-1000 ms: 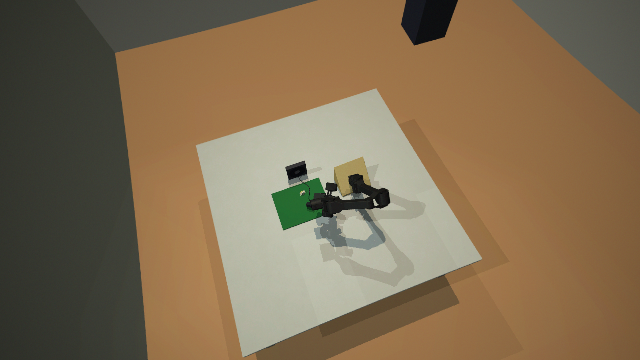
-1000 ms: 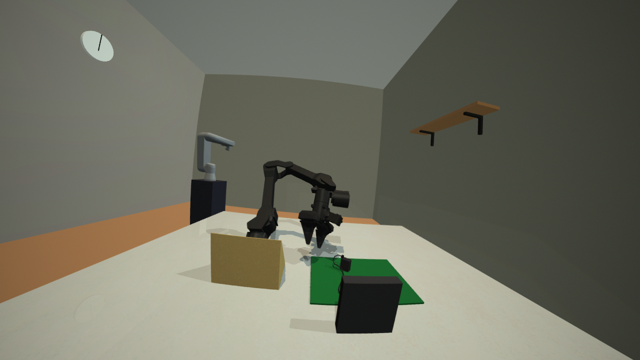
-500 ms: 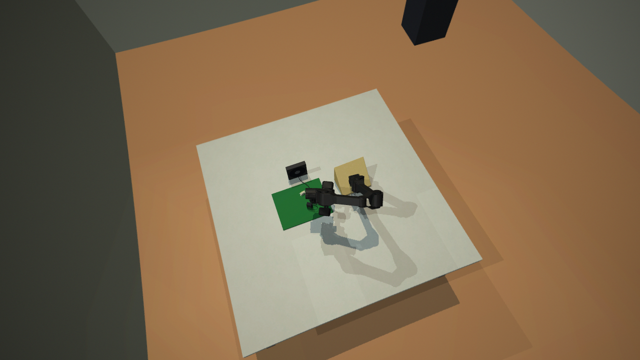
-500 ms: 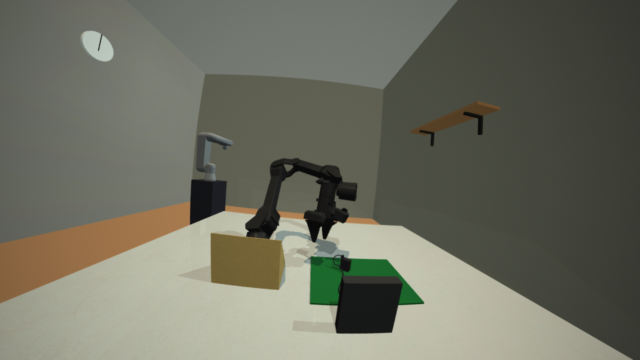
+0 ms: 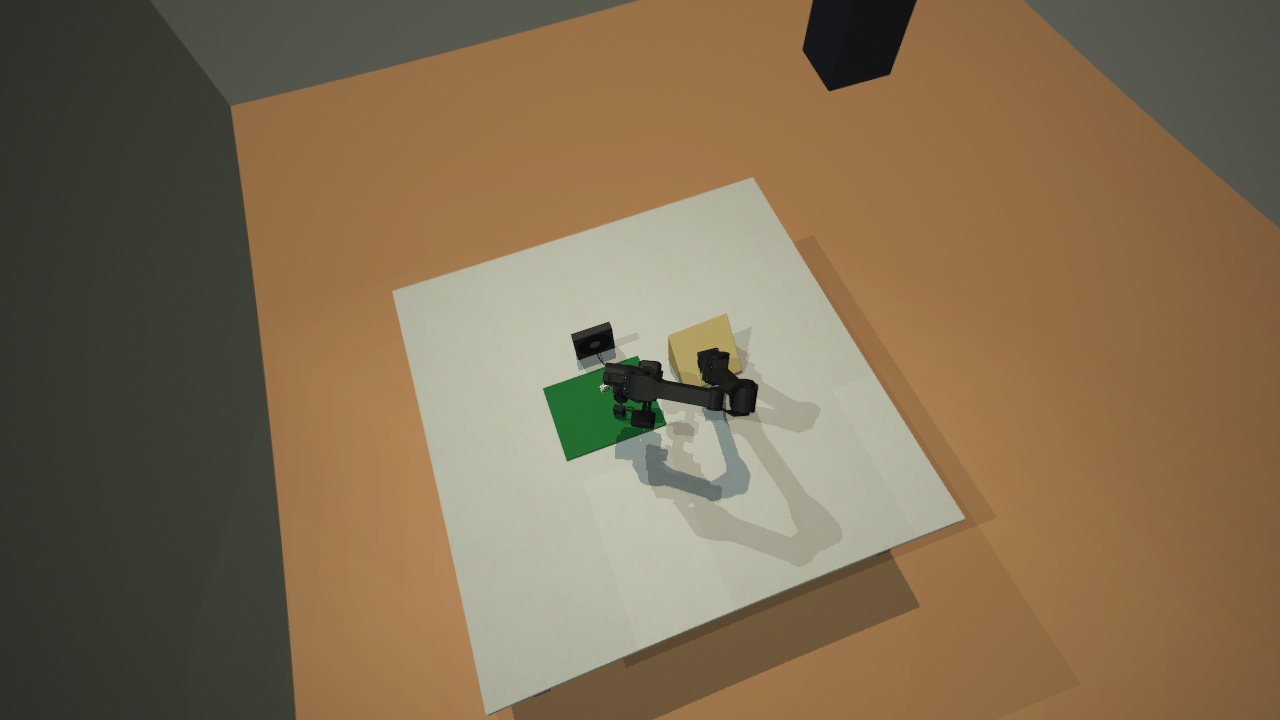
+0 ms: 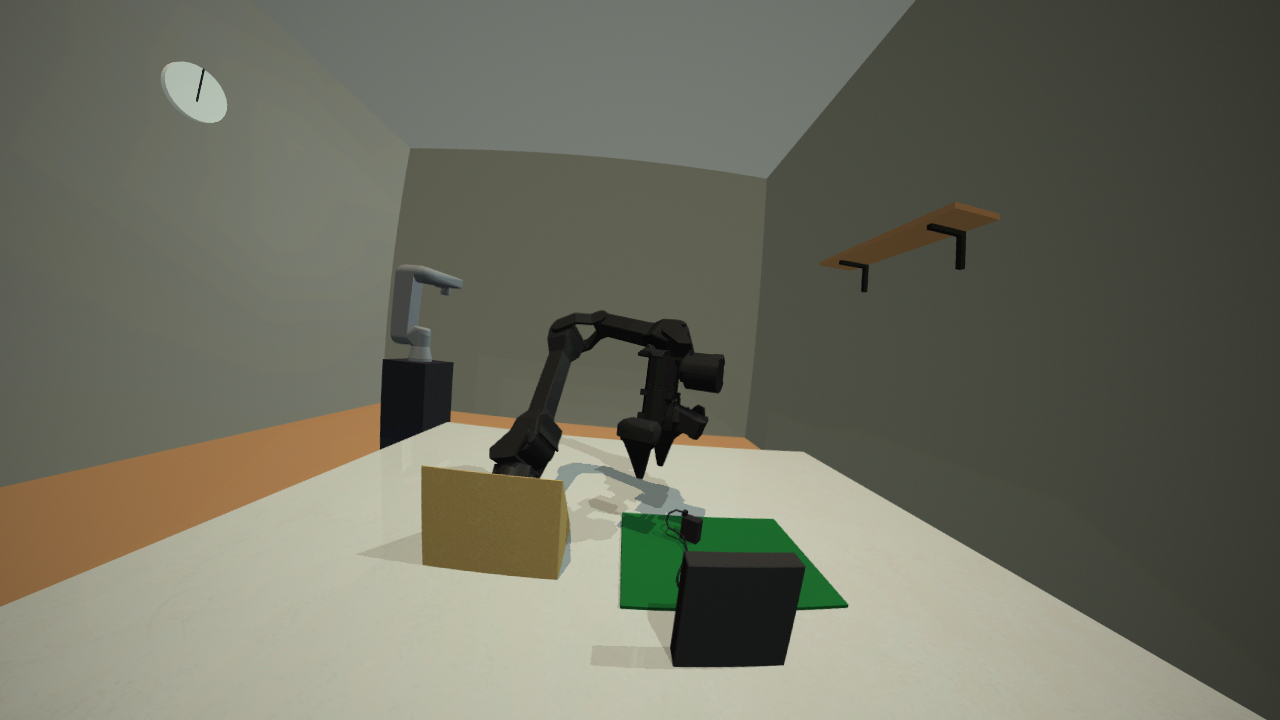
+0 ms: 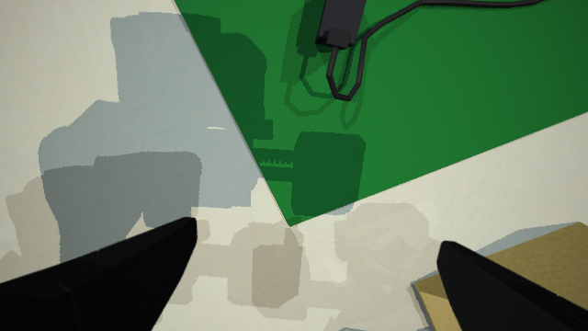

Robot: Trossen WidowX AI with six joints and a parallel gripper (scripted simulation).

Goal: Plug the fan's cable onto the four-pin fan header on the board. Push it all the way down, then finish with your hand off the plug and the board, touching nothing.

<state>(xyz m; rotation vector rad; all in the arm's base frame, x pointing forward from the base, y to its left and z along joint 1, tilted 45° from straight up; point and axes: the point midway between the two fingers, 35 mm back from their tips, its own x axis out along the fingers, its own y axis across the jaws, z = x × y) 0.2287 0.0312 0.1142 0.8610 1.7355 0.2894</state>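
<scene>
My gripper (image 6: 650, 471) (image 7: 315, 240) is open and empty, pointing down above the table by the green board (image 5: 577, 428) (image 6: 751, 537) (image 7: 459, 92). The black plug (image 6: 691, 528) (image 7: 342, 23) is over the board, off the header, with its cable (image 7: 482, 5) looping from one end. In the wrist view the plug is at the top, beyond the fingertips, not between them. The small white header (image 5: 604, 387) is on the board beside my arm in the top view. The black fan (image 5: 594, 342) (image 6: 738, 613) stands beside the board. The plug shows beside my arm in the top view.
A yellow wedge-shaped block (image 5: 702, 340) (image 6: 492, 523) (image 7: 551, 253) stands close to my arm's base and shows beyond the right finger in the wrist view. A grey arm (image 6: 407, 304) on a dark pedestal (image 6: 416, 402) is in the background. A shelf (image 6: 913, 234) hangs on the wall.
</scene>
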